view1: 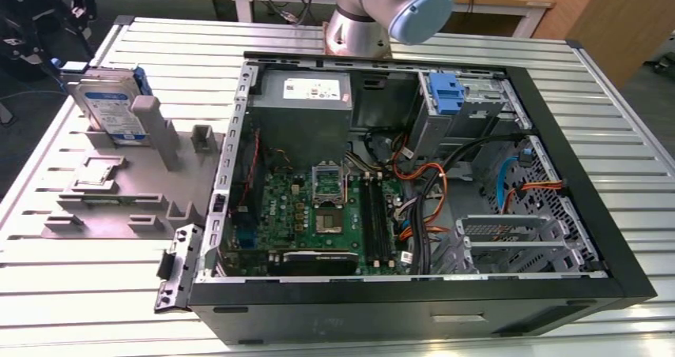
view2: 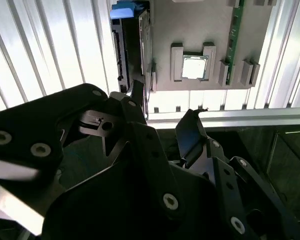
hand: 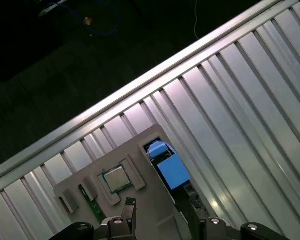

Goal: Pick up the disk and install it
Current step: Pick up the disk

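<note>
A ribbed aluminium slatted table (view1: 606, 128) carries everything, with bare slats left free on every side of the open black steel computer case (view1: 601, 246), whose raised rim walls in a green board and loose cables. The grey-and-blue robot arm (view1: 369, 13) rises behind the case. Beneath the black two-fingered gripper (view2: 165, 107), whose fingers stand apart with nothing between them, open slats run out to the table's bright edge rail, and past that rail lies dark floor (hand: 65, 60). Ahead of the gripper sits a flat grey plastic parts fixture (view1: 116, 203), just beside the case wall. The disk (view1: 110, 108), a silver rectangular hard drive with a white-and-blue label and a blue plastic frame, stands on edge in that fixture, in line with one fingertip (view2: 135, 95) in the second wrist view. A small square silver processor chip (view2: 195, 67) lies in a fixture pocket beside the disk, ahead of the gripper's other finger.
</note>
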Controlling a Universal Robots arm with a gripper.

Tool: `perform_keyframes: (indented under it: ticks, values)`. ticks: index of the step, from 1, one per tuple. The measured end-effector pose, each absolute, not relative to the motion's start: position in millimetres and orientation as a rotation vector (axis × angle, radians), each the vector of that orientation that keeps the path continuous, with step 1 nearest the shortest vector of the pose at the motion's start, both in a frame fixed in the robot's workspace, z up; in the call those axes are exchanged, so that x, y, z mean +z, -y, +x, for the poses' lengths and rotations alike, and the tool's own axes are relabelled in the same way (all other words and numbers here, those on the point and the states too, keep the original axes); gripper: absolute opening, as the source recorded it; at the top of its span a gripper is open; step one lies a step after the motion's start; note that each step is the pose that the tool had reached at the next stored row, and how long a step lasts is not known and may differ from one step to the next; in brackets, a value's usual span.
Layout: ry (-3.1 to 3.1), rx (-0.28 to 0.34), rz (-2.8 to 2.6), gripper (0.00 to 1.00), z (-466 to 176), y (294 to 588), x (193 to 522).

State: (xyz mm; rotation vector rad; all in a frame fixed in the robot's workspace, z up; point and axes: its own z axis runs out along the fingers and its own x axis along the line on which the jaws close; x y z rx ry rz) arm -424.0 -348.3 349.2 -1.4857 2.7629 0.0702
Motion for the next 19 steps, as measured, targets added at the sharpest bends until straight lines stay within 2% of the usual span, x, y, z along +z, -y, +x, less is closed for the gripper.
perform_keyframes:
  ticks: [13, 19]
  values:
    - [-2.617, 0.061, -1.723, 0.53, -426.9, 344.1, 342.6]
    - [-2.576, 0.001, -1.708, 0.53, -430.6, 343.1, 341.2]
